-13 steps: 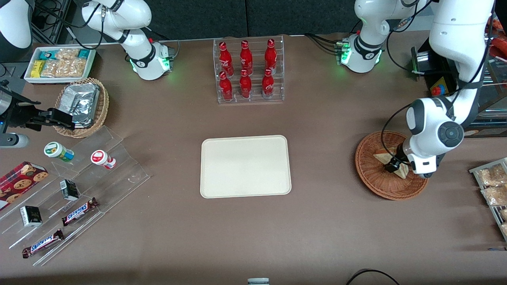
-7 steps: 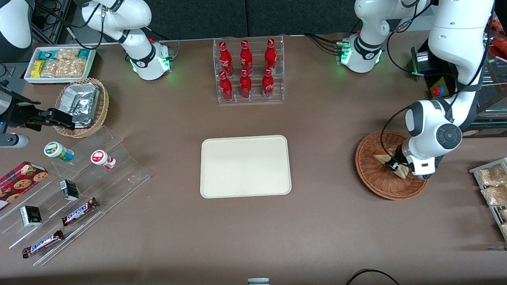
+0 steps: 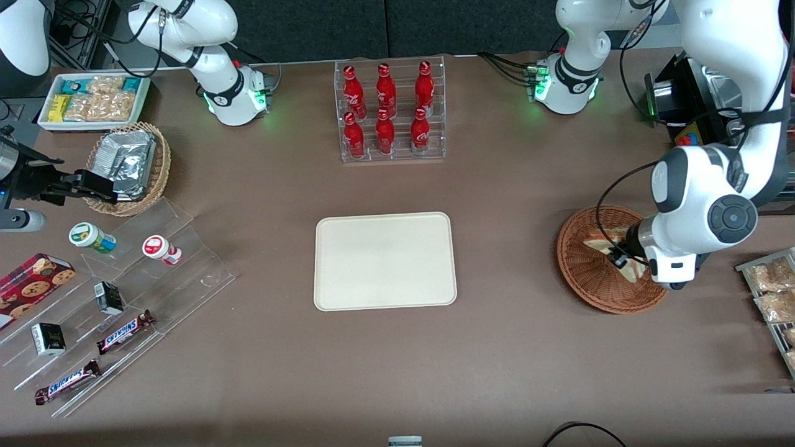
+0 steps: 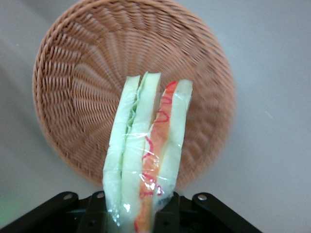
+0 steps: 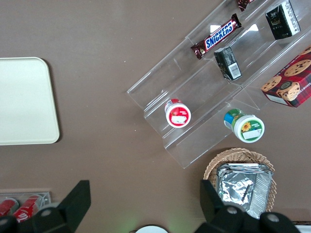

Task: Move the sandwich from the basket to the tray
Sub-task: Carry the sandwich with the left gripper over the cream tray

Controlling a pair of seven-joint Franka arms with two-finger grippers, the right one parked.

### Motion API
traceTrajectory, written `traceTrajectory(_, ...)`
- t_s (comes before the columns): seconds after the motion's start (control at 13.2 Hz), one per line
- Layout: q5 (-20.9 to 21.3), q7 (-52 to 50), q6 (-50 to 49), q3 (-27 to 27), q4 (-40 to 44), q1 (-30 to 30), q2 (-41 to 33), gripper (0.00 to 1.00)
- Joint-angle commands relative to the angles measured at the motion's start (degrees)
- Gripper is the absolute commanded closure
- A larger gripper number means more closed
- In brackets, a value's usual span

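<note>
Wrist view: gripper clamped on sandwich, held on edge above basket, well clear of the weave. Lifting step, carry not yet begun. Next: lift higher, then move sideways over bare table to tray, toward the parked arm's end.

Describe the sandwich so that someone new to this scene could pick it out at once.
Start at the round reddish-brown wicker basket toward the working arm's end of the table. Directly above it, the left arm's tool is shut on the sandwich. It is a plastic-wrapped wedge of pale bread with green and red filling along its edge, unlike the foil packets in the lighter basket.
</note>
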Motion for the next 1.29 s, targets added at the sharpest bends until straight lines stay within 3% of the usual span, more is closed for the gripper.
traceTrajectory(0.0,-0.30,-1.07,-7.26,-4.61,7.26,-0.23,0.81,0.92)
traceTrajectory(0.38,-0.30,-6.68,-7.02,-16.83,11.65,-2.06,2.72,0.92)
traceTrajectory(0.83,0.32,-5.12,-6.93,-17.02,23.24,-15.06,13.35,0.91)
traceTrajectory(1.21,4.10,-4.15,-4.13,-16.85,31.96,-24.03,23.11,0.89)
